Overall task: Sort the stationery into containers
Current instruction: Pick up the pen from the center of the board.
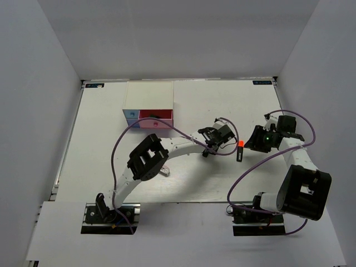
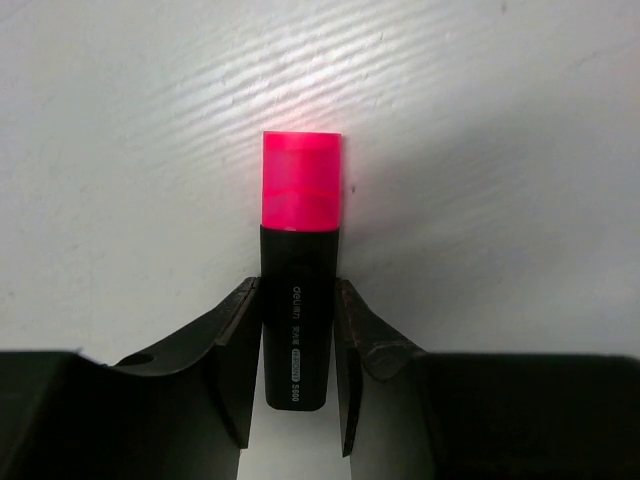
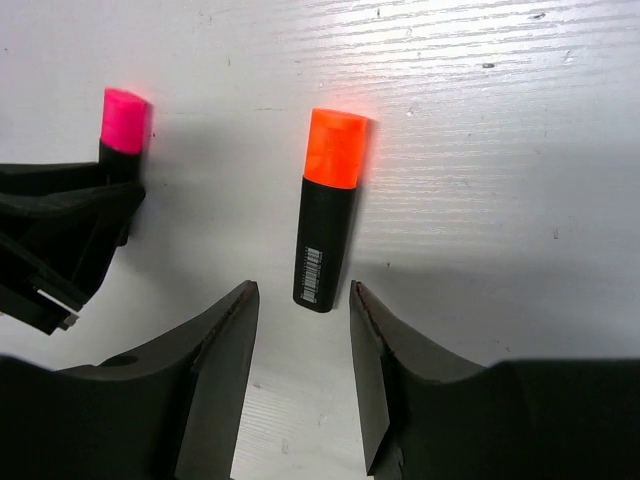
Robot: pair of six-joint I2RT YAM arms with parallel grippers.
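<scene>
My left gripper (image 2: 298, 330) is shut on the black body of the pink-capped highlighter (image 2: 300, 200), which lies low over the white table; its cap points away from the fingers. In the top view this gripper (image 1: 208, 148) is at mid-table and hides the highlighter. My right gripper (image 3: 300, 300) is open, and the orange-capped highlighter (image 3: 328, 205) lies flat just ahead of its fingertips, untouched. That highlighter also shows in the top view (image 1: 241, 150), left of my right gripper (image 1: 252, 144). The drawer box (image 1: 149, 94) stands at the back left, its coloured fronts (image 1: 149, 119) facing the arms.
The right wrist view shows the left gripper's fingers (image 3: 60, 240) and the pink cap (image 3: 125, 120) close on the left. A small white piece (image 1: 164, 172) lies partly under the left arm's elbow. White walls close in the table on three sides.
</scene>
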